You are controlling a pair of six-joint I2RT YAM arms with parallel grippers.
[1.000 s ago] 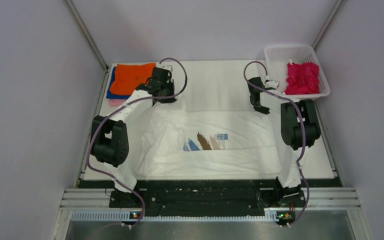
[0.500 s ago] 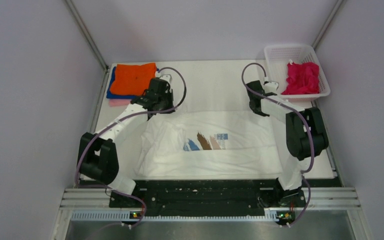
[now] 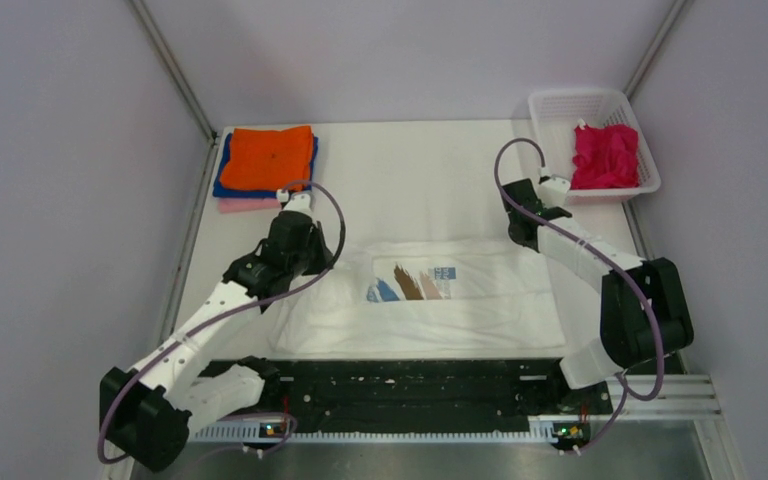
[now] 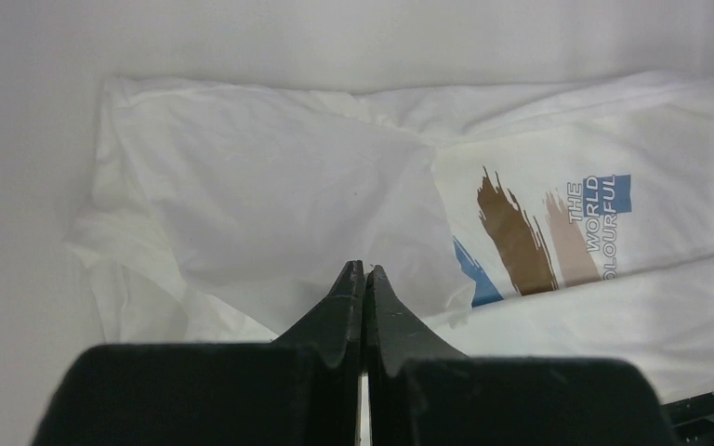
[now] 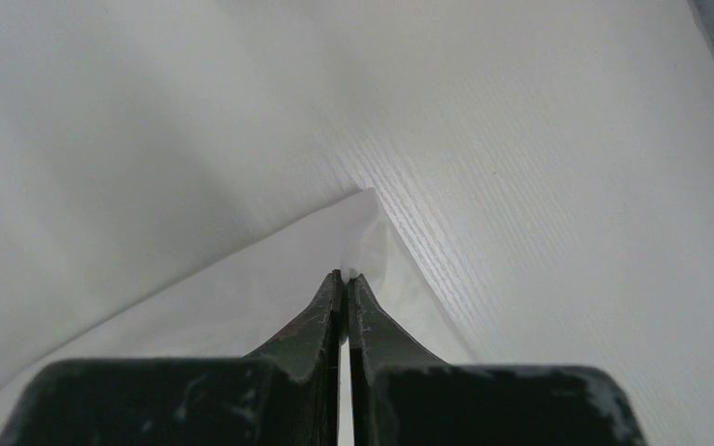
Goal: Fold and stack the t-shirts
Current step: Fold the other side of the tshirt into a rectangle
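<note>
A white t-shirt (image 3: pixel 460 300) with blue, brown and tan brush strokes lies spread near the table's front edge. My left gripper (image 3: pixel 305 258) is shut at its left side, where a flap (image 4: pixel 270 186) is held up off the table. The fingertips (image 4: pixel 363 269) sit tight together against that flap. My right gripper (image 3: pixel 526 236) is shut on the shirt's far right corner (image 5: pixel 363 232), with cloth pinched between the tips. An orange t-shirt (image 3: pixel 272 155) tops a folded stack at the far left, over a blue one (image 3: pixel 222 182) and a pink one (image 3: pixel 235 205).
A white mesh basket (image 3: pixel 570 100) stands at the far right corner with a crumpled magenta t-shirt (image 3: pixel 605 155) in it. Grey walls close in the table on three sides. A black rail (image 3: pixel 410 385) runs along the near edge.
The left gripper has moved toward the near edge, and the shirt's far left part has come with it. The right gripper has shut on the far right corner and risen with it.
</note>
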